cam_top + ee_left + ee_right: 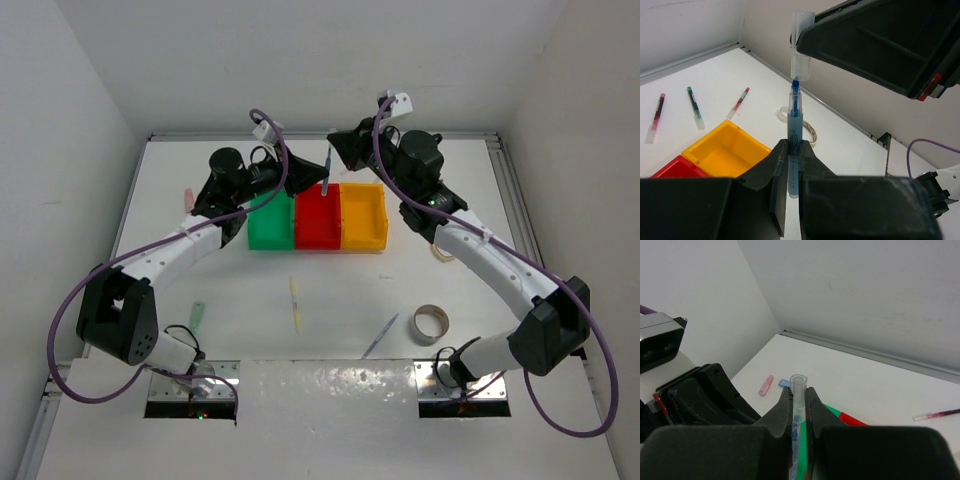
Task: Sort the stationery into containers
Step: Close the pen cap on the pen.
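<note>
Capping, likely: left gripper (792, 150) clamps blue pen (794, 122), right gripper (798, 396) clamps clear cap (798, 382) — 12 o'clock of red bin (316, 228); next, seat coaxially.

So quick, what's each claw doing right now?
The left claw is shut on the blue pen.
The right claw is shut on the clear cap.

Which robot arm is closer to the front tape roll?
Right. The right arm has its lower part just beside the tape roll; the left arm stands on the table's opposite side, well away.
</note>
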Motion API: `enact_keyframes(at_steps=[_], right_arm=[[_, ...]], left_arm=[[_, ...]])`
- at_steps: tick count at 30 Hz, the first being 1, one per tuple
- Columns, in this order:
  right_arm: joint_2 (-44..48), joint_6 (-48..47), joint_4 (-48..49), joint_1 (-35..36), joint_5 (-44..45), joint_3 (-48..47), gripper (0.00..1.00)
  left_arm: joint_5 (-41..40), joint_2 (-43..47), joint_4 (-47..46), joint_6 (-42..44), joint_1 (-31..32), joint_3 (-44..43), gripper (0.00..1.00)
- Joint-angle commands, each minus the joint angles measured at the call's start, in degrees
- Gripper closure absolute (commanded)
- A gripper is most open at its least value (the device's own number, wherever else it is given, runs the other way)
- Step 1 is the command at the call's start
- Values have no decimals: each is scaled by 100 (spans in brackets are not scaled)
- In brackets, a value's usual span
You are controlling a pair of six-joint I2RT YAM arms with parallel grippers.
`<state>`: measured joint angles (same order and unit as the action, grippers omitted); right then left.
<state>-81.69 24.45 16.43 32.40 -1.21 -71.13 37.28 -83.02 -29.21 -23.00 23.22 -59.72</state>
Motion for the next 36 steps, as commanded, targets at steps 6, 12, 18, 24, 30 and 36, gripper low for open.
enact_keyframes(at_steps=[6,12,18,24,30,36], right_arm=[[31,218,194,47,-19,117,100],[4,403,344,38,-63,258,100],[-40,517,405,38,-116,319,100],[127,535,484,38,-107,749,100],[-4,491,906,284,-55,1303,100],[-93,728,1293,425,16,1926,100]], left_arm=[[-71,260,-225,15,51,13,100],[-142,243,-269,33,103,22,100],[-194,243,-296,24,112,22,100],[-633,208,-698,-239,-72,-4,100],[-107,14,-1121,-187,-11,-382,100],[-151,-109,-1227,-327,-19,-505,100]])
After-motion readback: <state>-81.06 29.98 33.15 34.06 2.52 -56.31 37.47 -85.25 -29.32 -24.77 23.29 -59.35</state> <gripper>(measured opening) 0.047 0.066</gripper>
